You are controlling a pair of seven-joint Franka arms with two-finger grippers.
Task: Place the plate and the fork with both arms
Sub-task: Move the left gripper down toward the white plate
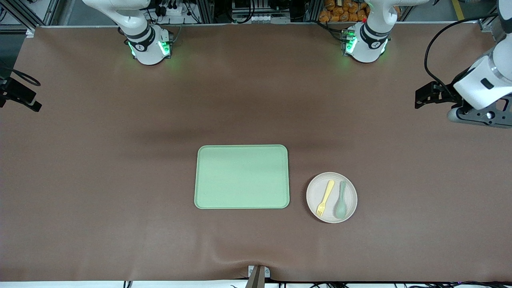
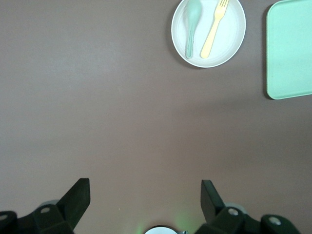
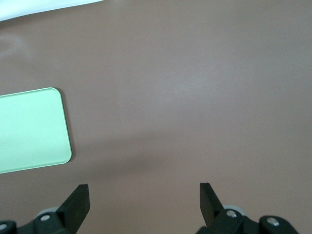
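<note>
Both the left gripper (image 2: 145,195) and right gripper (image 3: 145,197) hang wide over bare tabletop (image 1: 100,160), while the stiff, light plate (image 1: 331,197), best pinched at its raised rim, carries the slim, slippery-looking fork (image 1: 325,198) toward the front-camera edge.

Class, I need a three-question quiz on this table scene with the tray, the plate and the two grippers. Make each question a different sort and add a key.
1. True or false: the fork lies on the green tray.
2. Multiple choice: what lies beside the fork on the plate? A) a knife B) a grey-green spoon C) a cup
3. Fill in: the left gripper and the right gripper both have their fingers ____, holding nothing.

Key
1. False: it lies on the plate, which sits on the table beside the tray, toward the left arm's end.
2. B
3. open
</note>
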